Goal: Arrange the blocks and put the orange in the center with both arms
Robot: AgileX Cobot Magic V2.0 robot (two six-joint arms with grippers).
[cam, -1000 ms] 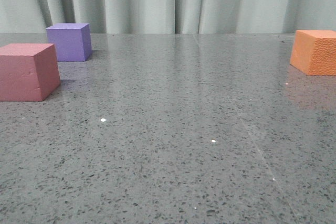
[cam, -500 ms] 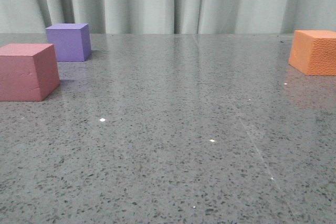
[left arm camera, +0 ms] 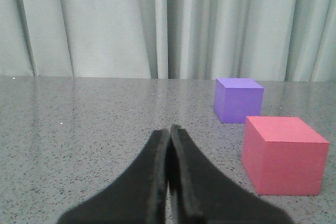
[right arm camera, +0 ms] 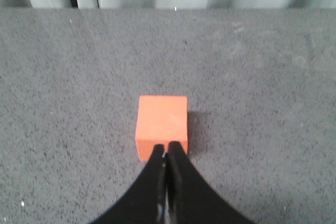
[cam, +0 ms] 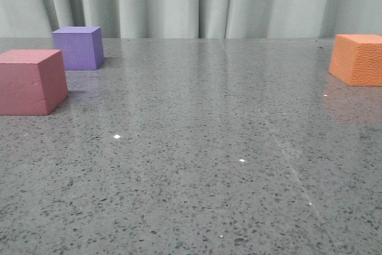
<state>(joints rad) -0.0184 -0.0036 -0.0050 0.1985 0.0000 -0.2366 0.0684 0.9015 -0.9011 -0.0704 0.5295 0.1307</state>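
The orange cube (cam: 358, 59) sits at the table's far right; in the right wrist view it (right arm camera: 162, 124) lies just beyond my shut, empty right gripper (right arm camera: 167, 148), whose tips overlap its near face. The dusty pink-red cube (cam: 31, 82) sits at the left, with the purple cube (cam: 78, 47) behind it. In the left wrist view my left gripper (left arm camera: 169, 130) is shut and empty, with the pink-red cube (left arm camera: 284, 155) and the purple cube (left arm camera: 238, 99) off to one side and ahead of it. Neither gripper shows in the front view.
The grey speckled tabletop (cam: 197, 147) stretches between the cubes. A pale pleated curtain (cam: 191, 1) hangs behind the table's far edge.
The front view has barely changed; the orange cube sits in the same place in the picture as a second ago. The other cubes have not visibly moved.
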